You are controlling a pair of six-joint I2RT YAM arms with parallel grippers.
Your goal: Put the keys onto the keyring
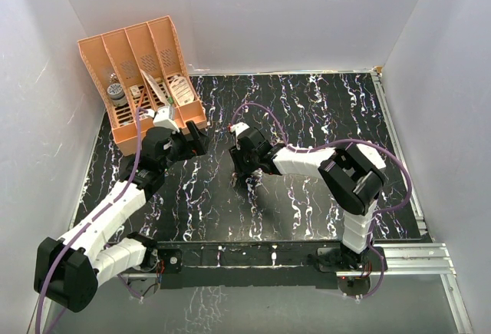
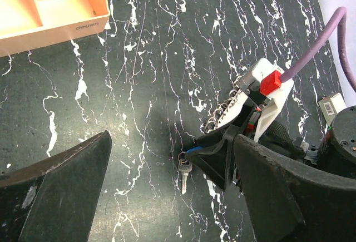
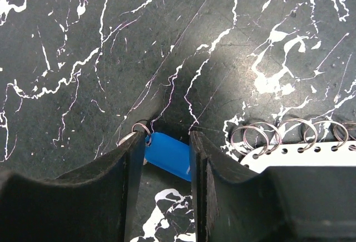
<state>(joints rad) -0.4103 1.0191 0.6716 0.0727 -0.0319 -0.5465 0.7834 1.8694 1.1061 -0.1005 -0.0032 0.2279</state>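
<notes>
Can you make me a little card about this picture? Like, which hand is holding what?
Right hand: part open around the blue key tag, low over the table
Key: plain metal, on a small ring with the blue tag
Left hand: open, holding nothing
Keyring: the small ring on the blue tag
Nearby: spiral notebook beside the right hand; orange organizer at the far left
Table: black with white streaks

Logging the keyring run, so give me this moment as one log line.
left gripper: open, empty | right gripper: part open around blue key tag | keyring: small ring on the blue tag
</notes>
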